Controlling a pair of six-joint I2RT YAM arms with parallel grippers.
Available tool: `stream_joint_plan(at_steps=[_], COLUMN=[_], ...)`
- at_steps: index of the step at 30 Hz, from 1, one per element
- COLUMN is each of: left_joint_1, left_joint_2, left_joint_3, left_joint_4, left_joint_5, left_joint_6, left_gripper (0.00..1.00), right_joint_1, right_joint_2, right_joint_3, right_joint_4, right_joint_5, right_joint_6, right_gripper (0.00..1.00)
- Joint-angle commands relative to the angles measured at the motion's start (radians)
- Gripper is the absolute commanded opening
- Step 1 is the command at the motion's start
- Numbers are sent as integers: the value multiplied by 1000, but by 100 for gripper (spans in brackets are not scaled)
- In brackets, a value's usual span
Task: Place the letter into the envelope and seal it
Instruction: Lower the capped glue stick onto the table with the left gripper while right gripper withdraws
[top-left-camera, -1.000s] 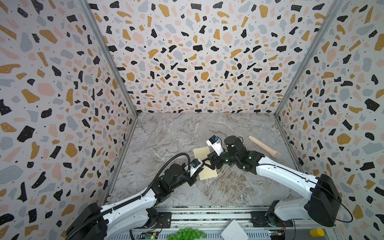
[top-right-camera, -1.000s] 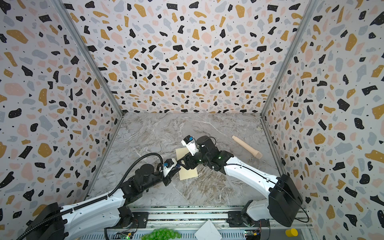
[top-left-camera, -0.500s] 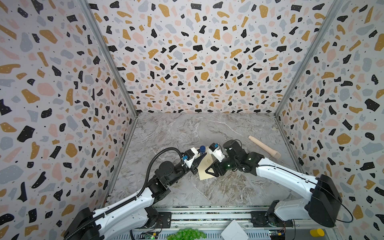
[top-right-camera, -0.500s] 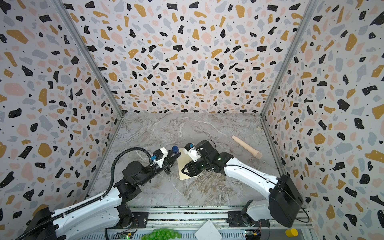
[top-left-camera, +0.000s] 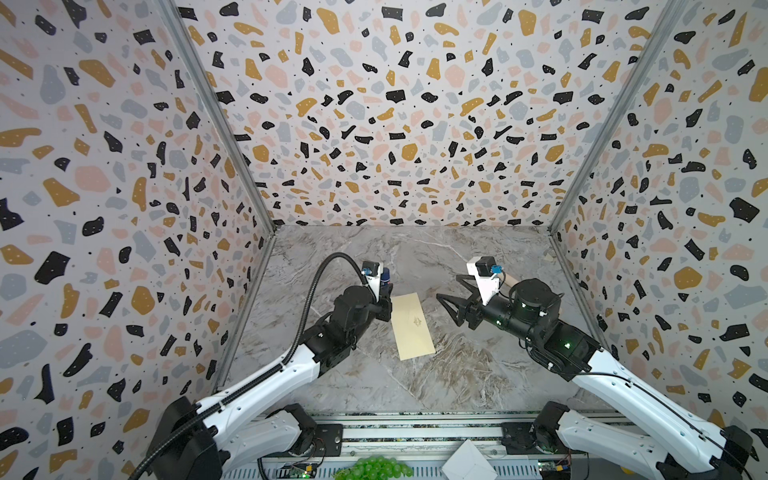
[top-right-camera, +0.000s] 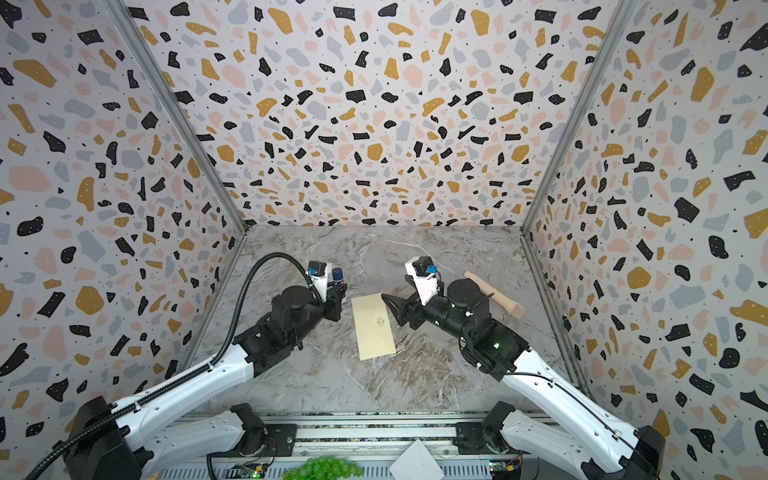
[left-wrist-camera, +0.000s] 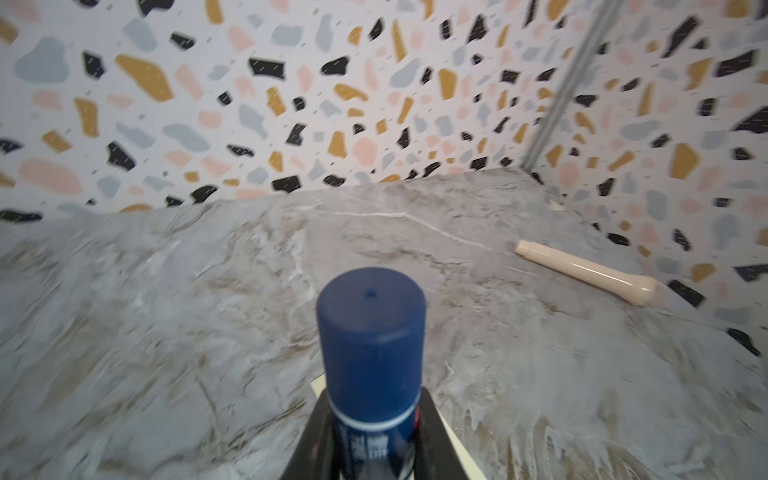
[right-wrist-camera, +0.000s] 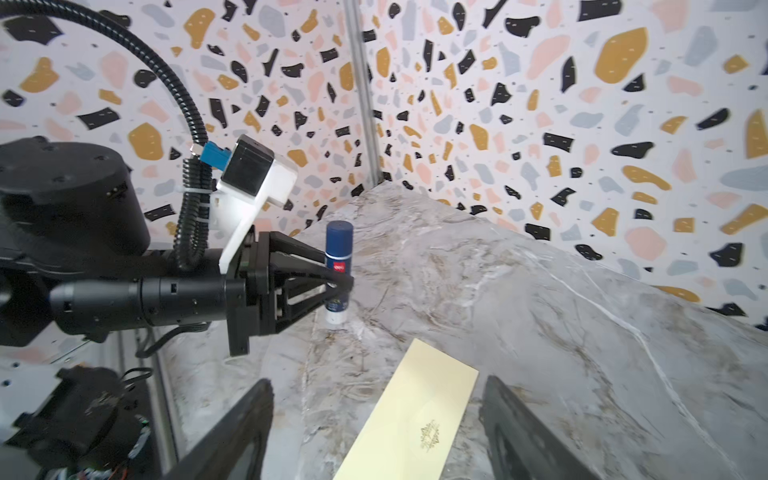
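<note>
left fingers (right-wrist-camera: 303, 269): clamp glue stick (right-wrist-camera: 339, 245) | right fingers (right-wrist-camera: 523, 436): spread | envelope (right-wrist-camera: 415, 419): end cropped

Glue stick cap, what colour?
Dark blue. The glue stick cap shows best in the left wrist view.

A robot-lab test booth — terrazzo-print panel walls (top-left-camera: 374, 104), marble-look tabletop (top-left-camera: 415, 257), metal mounting rail (top-left-camera: 415, 433) along the front

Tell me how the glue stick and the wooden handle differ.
The glue stick is dark blue; the wooden handle is pale tan. The glue stick stands upright in the left end effector's grip; the wooden handle lies flat, untouched. Both are cylindrical.
</note>
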Motion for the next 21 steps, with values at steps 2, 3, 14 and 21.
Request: stream_joint_plan(at_steps=[2,3,14,21], left_joint_1=[79,94,137,140], left_joint_2=[101,125,413,494], left_joint_3=[35,38,55,62], left_joint_4=[-207,-214,-209,-192], left_joint_5=[-39,-34,11,16], left_joint_6=[-171,-187,-233,-253], left_gripper=[0,0,0,0], right_joint_1=[-32,-38,-130,-184], right_joint_2=[-11,-9,-60,-68], right_joint_3=[-29,-36,-151,-191], right_joint_4=[62,62,78,84], right_joint_5=[71,70,64,9], right_joint_6=[-8,-7,11,26], right_gripper=[79,79,80,81])
